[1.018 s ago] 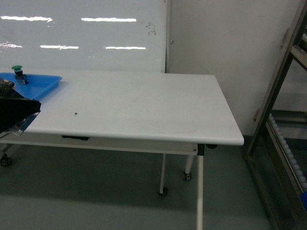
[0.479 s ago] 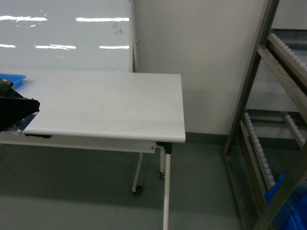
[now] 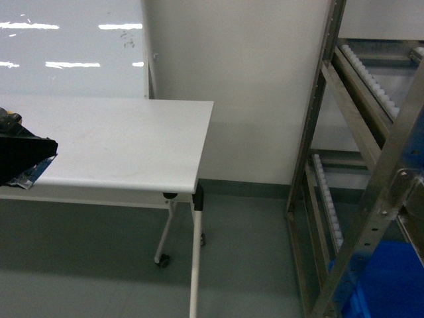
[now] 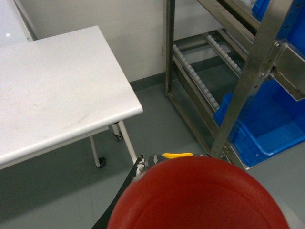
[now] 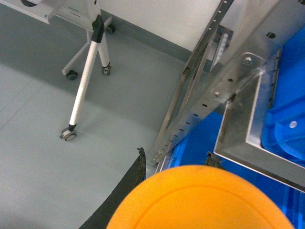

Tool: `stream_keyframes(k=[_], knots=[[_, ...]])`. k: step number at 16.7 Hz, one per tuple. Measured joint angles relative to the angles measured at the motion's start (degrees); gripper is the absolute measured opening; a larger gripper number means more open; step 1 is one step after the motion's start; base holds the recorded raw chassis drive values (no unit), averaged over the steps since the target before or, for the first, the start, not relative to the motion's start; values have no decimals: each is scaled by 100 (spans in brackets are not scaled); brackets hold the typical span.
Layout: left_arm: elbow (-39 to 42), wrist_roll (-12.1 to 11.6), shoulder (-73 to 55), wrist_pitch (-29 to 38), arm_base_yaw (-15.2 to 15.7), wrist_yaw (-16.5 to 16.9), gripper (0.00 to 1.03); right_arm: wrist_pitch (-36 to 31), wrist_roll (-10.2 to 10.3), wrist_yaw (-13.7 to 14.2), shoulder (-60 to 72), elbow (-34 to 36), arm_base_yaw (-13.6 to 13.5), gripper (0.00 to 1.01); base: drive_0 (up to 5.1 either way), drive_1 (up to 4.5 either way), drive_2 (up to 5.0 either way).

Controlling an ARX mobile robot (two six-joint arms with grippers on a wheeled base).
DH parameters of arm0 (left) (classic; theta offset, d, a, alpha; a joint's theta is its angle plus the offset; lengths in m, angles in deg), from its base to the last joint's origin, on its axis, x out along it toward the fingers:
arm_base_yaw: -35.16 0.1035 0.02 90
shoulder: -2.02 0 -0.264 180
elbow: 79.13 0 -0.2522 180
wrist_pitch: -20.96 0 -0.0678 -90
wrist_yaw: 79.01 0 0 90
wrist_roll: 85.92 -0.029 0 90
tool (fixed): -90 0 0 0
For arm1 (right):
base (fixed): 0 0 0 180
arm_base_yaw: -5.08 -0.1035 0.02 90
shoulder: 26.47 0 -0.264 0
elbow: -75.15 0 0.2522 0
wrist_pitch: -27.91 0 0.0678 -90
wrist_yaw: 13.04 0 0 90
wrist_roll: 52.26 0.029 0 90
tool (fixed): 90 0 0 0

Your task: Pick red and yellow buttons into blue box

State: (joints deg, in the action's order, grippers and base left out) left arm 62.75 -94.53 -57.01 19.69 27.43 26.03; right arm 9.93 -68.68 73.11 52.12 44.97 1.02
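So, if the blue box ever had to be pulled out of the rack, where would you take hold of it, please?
I'd grip the blue box by its top rim on the side facing the floor aisle, coming in low from in front of the steel rack. That rim is the only ledge on show, and the walls look plain. The slanted post crosses one corner, so stay clear of it. Much of the box is hidden.

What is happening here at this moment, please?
The robot is between the white table and a metal rack. A red button fills the left wrist view and a yellow button the right wrist view, apparently held, though the fingers are hidden. A blue box sits low in the rack; neither button is in it yet.
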Motion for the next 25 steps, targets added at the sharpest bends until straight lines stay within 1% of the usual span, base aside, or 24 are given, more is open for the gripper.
stream_keyframes(k=[25], knots=[[0, 0, 0, -4, -4, 2, 25, -2, 0, 0, 0, 0, 0, 32, 501, -239, -239]])
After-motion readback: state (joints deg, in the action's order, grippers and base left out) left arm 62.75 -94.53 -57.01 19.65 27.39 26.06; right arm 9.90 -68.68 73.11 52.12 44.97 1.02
